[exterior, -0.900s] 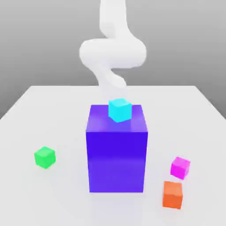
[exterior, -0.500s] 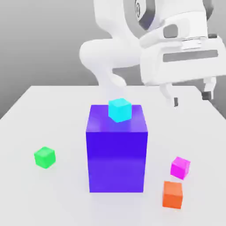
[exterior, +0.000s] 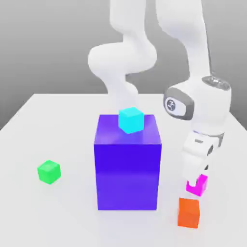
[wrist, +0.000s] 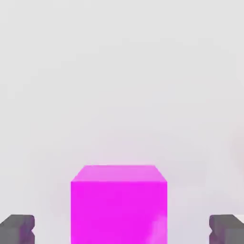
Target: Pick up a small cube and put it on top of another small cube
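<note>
Magenta small cube (wrist: pixel 119 205) between spread gripper (wrist: pixel 121 228) jaws, untouched.

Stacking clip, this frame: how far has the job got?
Done: the open gripper is down at the magenta cube, one fingertip on each side with a gap showing. In hand: the grasp itself; the jaws have not closed and the cube sits on the table. Left: close, lift, carry past the big blue block to the green cube, and set it on top.
</note>
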